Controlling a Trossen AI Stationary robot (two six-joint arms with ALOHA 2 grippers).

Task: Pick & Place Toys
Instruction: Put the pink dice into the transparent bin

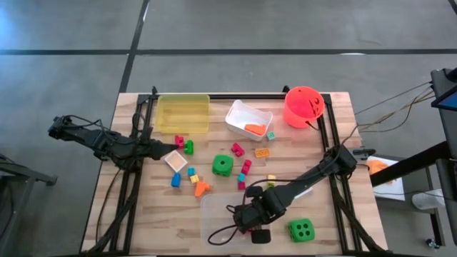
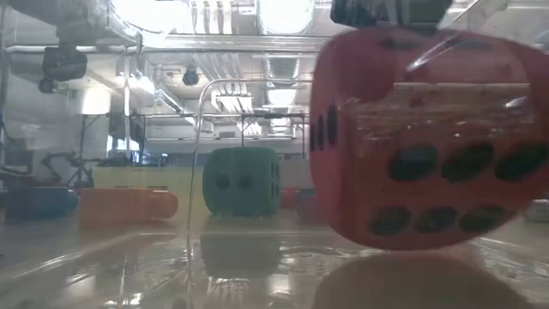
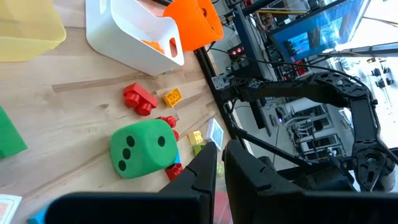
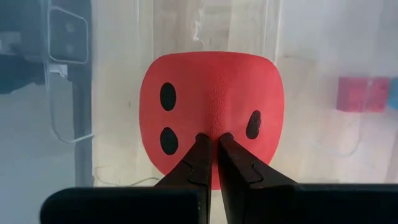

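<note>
The right gripper [image 4: 210, 140], shut and pinching the pink die [image 4: 211, 112], hung inside the clear tub [image 1: 221, 214]; releasing low would prevent bouncing.

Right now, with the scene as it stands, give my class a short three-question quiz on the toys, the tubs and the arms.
1. Multiple choice: what is the right gripper pinching?
A. a green die
B. a red die
C. a yellow block

2. True or false: the white tub has nothing in it.

3. Count: how many green dice does the high view show on the table?

Key
1. B. Its fingers are closed on the die's face, over the clear tub.
2. False. An orange piece lies inside.
3. Two. The second sits to the right of the clear tub.
</note>
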